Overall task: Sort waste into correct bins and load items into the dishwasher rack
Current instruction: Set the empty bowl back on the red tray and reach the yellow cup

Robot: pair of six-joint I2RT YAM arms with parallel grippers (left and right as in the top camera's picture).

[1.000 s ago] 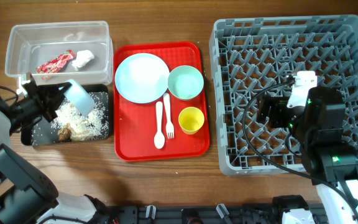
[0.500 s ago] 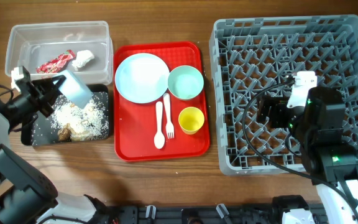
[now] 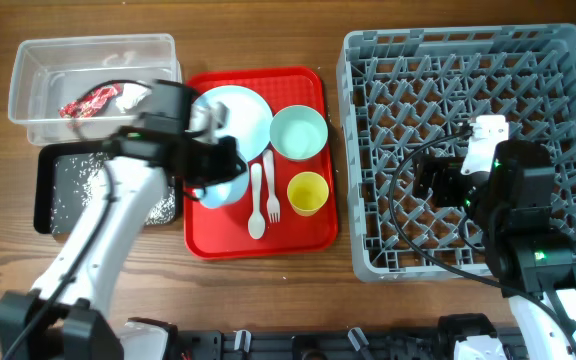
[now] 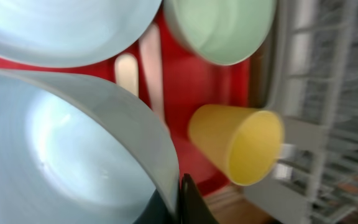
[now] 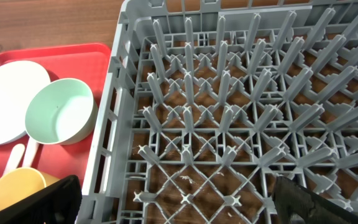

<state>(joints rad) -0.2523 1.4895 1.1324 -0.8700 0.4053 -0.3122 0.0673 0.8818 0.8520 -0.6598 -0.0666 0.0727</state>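
My left gripper [image 3: 211,165] is shut on the rim of the pale blue bowl [image 3: 225,191], holding it over the left part of the red tray; in the left wrist view the bowl [image 4: 61,155] fills the left and the fingers [image 4: 180,202] pinch its rim. The pale blue plate [image 3: 233,118], mint green bowl [image 3: 299,132], yellow cup [image 3: 308,192], white spoon [image 3: 256,208] and fork [image 3: 271,196] lie on the tray. The black tray [image 3: 43,185] holds rice scraps [image 3: 78,180]. The clear tub [image 3: 28,60] holds the red wrapper [image 3: 88,100] and white scrap [image 3: 134,94]. My right gripper [image 5: 179,208] is open above the grey rack [image 3: 468,60].
The flat red serving tray [image 3: 298,235] lies between the bins and the rack. The right arm's body [image 3: 523,230] and cable lie over the rack's front right. Bare wooden table shows along the front edge.
My left arm has swung right from above the black tray to over the red tray, still carrying the pale blue bowl. The right arm has not moved.
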